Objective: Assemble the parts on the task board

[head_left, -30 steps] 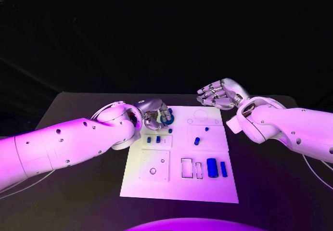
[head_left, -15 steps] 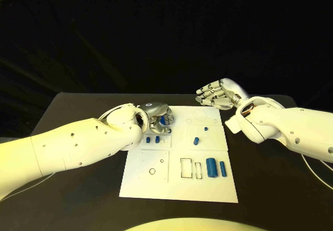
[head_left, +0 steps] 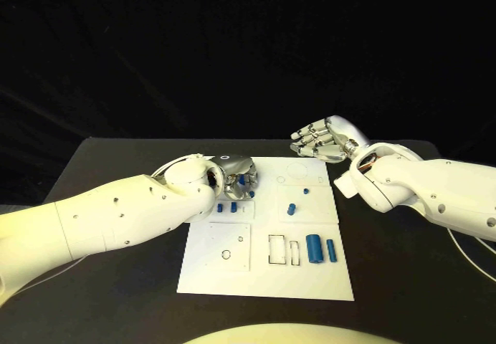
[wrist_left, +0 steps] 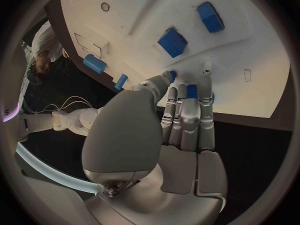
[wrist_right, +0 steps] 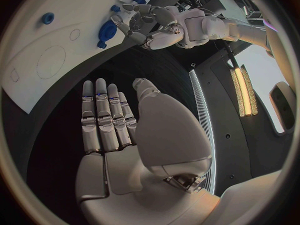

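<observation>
The left hand (head_left: 236, 177) fingers (wrist_left: 189, 116) half hide a blue part (wrist_left: 192, 91).

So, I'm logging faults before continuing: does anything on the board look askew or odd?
One blue part lies tilted on the task board near its middle; the two larger blue blocks lie straight, side by side. Nothing looks damaged.

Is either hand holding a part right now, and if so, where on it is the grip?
The left hand has a blue part at its fingertips, though the grip point cannot be told. The right hand holds nothing.
</observation>
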Robot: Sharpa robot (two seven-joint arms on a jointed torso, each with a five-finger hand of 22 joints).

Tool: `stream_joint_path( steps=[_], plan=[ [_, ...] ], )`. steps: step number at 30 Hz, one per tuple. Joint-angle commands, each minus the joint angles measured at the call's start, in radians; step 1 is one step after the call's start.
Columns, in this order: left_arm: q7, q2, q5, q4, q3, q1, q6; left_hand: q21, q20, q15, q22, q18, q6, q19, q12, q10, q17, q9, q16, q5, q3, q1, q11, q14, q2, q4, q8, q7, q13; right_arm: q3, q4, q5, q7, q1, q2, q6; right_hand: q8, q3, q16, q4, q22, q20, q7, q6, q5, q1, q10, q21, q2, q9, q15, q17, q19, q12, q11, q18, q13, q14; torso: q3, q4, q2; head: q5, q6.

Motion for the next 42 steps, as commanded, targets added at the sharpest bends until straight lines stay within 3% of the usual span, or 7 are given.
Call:
stream_joint_path(
  steps=[1,26,42],
  plan=[
    [-0.006,0.007,-0.014,-0.003,0.0,-0.001,0.03,0.018,-0.002,-0.001,0.022,0.006,0.012,0.015,-0.008,0.015,0.012,-0.006,0.014,0.0,0.008,0.002,-0.002,0.011,0.011,-0.002,-0.007,0.001,-0.007,0.001,0.001,-0.006,0.011,0.0,0.002,0.012,-0.003,0.005,-0.003,-0.002,-0.001,0.006,0.004,-0.002,0.003,-0.007,-0.007,-0.004,-0.004,0.0,0.003,-0.001,0.004,0.004,-0.003,0.012,-0.001,-0.002,0.0003,0.0008,0.0,0.001,0.001],
    [-0.01,0.033,-0.005,-0.037,0.0,-0.007,0.061,0.057,-0.007,-0.008,0.068,-0.001,0.043,0.037,-0.038,0.06,0.022,-0.025,0.04,0.0,0.03,0.002,-0.009,0.025,0.025,-0.015,-0.034,0.0,-0.027,0.001,0.005,-0.006,0.011,0.0,0.003,0.014,-0.002,0.008,-0.003,-0.002,-0.003,0.006,0.004,-0.001,0.004,-0.008,-0.006,-0.005,-0.003,0.0,0.003,-0.002,0.005,0.005,-0.003,0.012,-0.001,-0.001,0.0013,0.0003,-0.001,-0.004,-0.003],
    [-0.001,0.037,0.028,-0.043,0.0,-0.008,0.076,0.091,-0.006,-0.014,0.116,-0.009,0.089,0.064,-0.076,0.113,0.031,-0.038,0.06,0.0,0.043,-0.014,-0.016,0.043,0.055,-0.017,-0.056,-0.004,-0.04,0.001,0.003,-0.006,0.011,0.0,0.006,0.016,-0.002,0.009,-0.003,-0.003,-0.004,0.006,0.004,-0.001,0.005,-0.009,-0.006,-0.005,-0.003,0.0,0.003,-0.002,0.005,0.005,-0.003,0.012,-0.001,-0.001,0.0011,0.0016,-0.001,-0.006,-0.007]
  ],
)
